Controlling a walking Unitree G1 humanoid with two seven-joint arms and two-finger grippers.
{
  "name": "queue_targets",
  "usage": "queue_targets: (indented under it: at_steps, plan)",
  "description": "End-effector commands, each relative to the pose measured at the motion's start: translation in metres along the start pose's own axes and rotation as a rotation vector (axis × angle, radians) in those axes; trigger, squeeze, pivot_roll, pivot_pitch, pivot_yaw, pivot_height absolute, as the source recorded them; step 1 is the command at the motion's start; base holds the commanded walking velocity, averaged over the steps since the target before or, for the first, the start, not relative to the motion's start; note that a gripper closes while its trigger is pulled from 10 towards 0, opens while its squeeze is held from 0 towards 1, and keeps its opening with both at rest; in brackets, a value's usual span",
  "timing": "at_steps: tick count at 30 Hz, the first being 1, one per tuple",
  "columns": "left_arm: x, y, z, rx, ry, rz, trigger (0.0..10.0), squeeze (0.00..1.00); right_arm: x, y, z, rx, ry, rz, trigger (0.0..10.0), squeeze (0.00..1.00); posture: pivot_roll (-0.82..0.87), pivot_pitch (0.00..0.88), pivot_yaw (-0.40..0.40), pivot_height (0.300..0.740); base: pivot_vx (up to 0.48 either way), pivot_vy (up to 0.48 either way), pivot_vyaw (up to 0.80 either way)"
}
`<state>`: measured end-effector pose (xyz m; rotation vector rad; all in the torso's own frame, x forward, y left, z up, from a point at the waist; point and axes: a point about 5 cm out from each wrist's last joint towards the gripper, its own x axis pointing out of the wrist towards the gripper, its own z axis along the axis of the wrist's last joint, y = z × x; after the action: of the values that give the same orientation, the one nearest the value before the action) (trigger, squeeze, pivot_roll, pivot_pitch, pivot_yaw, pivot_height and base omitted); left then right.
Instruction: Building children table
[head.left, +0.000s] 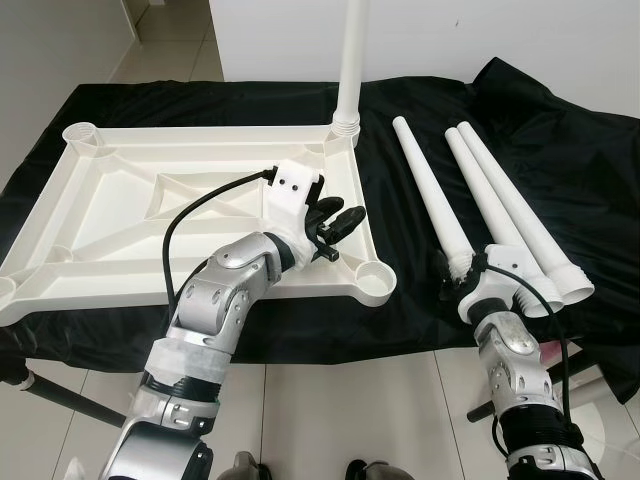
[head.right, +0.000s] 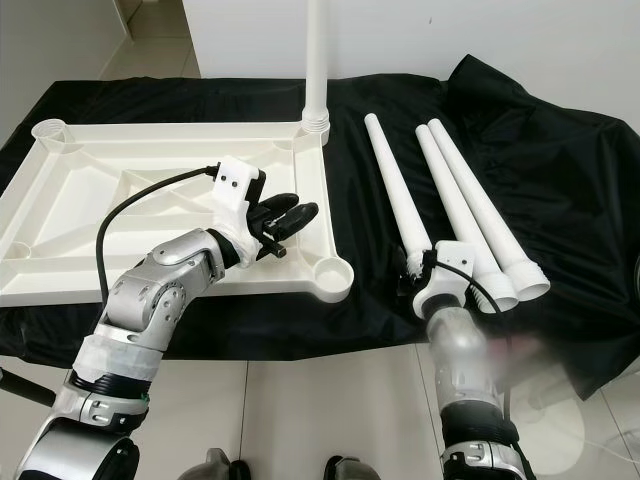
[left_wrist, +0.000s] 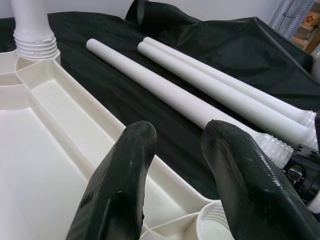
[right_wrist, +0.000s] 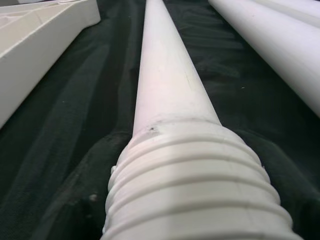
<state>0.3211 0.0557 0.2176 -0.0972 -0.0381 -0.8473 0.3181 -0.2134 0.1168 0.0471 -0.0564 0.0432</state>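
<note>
1. My left claw (head.left: 338, 222) hovers spread above the upturned tabletop (head.left: 120, 200).
2. My right claw (head.left: 458, 270) pinches the threaded end of the leg (head.left: 430, 190) lying nearest that tabletop.

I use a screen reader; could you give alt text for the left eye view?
The right pincer grips the threaded end of a loose white plastic leg on black cloth, beside the upturned white plastic tabletop, where the left pincer hovers open.

Surface is draped in a black cloth (head.left: 560, 150). On it: upturned white tabletop (head.left: 120, 215) under the left jaws, three loose white legs (head.left: 480, 190) lying ahead of the right jaws.
</note>
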Motion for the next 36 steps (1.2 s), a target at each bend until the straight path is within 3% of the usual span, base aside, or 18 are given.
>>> queue_targets:
  at_steps: [1,5,6,10,11,17,18,20,21,24,26,29,36]
  plan:
    - [-0.004,-0.001,-0.004,0.006,0.014,0.0,10.0,0.0,-0.004,0.002,-0.012,0.024,0.044,0.011,0.0,0.0,-0.03,0.117,0.015,0.74,0.0,0.0,0.0]
    - [-0.004,-0.002,-0.004,0.01,0.012,-0.012,10.0,0.0,-0.005,0.003,-0.014,0.026,0.05,0.013,0.0,0.0,-0.03,0.117,0.013,0.74,0.0,0.0,0.0]
    - [-0.004,-0.002,-0.004,-0.017,0.008,-0.021,10.0,1.0,-0.005,0.004,-0.017,0.027,0.055,0.011,0.0,0.0,-0.03,0.115,0.013,0.74,0.0,0.0,0.0]
    - [-0.004,-0.002,-0.004,-0.058,0.0,-0.042,10.0,1.0,-0.005,0.006,-0.018,0.025,0.056,0.003,0.3,0.0,-0.03,0.113,0.014,0.74,0.0,0.0,0.0]
    - [-0.003,-0.002,-0.003,-0.048,-0.001,-0.038,10.0,1.0,-0.004,0.006,-0.017,0.018,0.054,-0.008,10.0,0.0,-0.04,0.11,0.014,0.74,0.0,0.0,0.0]
    - [-0.001,-0.003,-0.001,0.02,0.006,-0.031,10.0,1.0,0.0,0.007,-0.014,-0.003,0.036,-0.01,10.0,0.0,-0.04,0.107,0.016,0.74,0.0,0.0,0.0]
    - [0.0,-0.003,0.001,0.02,0.004,-0.031,10.0,0.0,0.001,0.007,-0.009,-0.028,0.011,-0.02,10.0,0.0,-0.04,0.1,0.015,0.74,0.0,0.0,0.0]
    - [0.001,-0.004,0.002,0.019,0.004,-0.031,10.0,0.0,0.002,0.007,-0.006,-0.047,-0.008,-0.028,10.0,0.0,-0.04,0.098,0.014,0.74,0.0,0.0,0.0]
    - [0.002,-0.004,0.004,0.003,0.001,-0.041,10.0,0.0,0.003,0.007,0.002,-0.125,-0.059,-0.072,10.0,0.0,-0.04,0.096,0.013,0.74,0.0,0.0,0.0]
    - [0.003,-0.004,0.006,-0.007,-0.005,-0.046,10.0,0.0,0.004,0.007,0.006,-0.158,-0.084,-0.088,10.0,0.0,-0.05,0.093,0.014,0.74,0.0,0.0,0.0]
    - [0.006,-0.001,0.012,0.041,-0.018,-0.018,10.0,0.0,0.005,0.013,0.021,-0.128,-0.157,-0.012,10.0,0.0,-0.05,0.09,0.013,0.74,0.0,0.0,0.0]
    - [0.008,0.003,0.016,0.046,-0.028,-0.017,10.0,0.0,0.008,0.015,0.042,-0.064,-0.261,-0.009,10.0,0.0,-0.05,0.083,0.016,0.74,0.0,0.0,0.0]
    - [0.012,0.011,0.025,0.042,-0.061,-0.008,10.0,0.0,0.01,0.02,0.069,-0.101,-0.385,-0.008,10.0,0.0,-0.06,0.081,0.019,0.74,0.0,0.0,0.0]
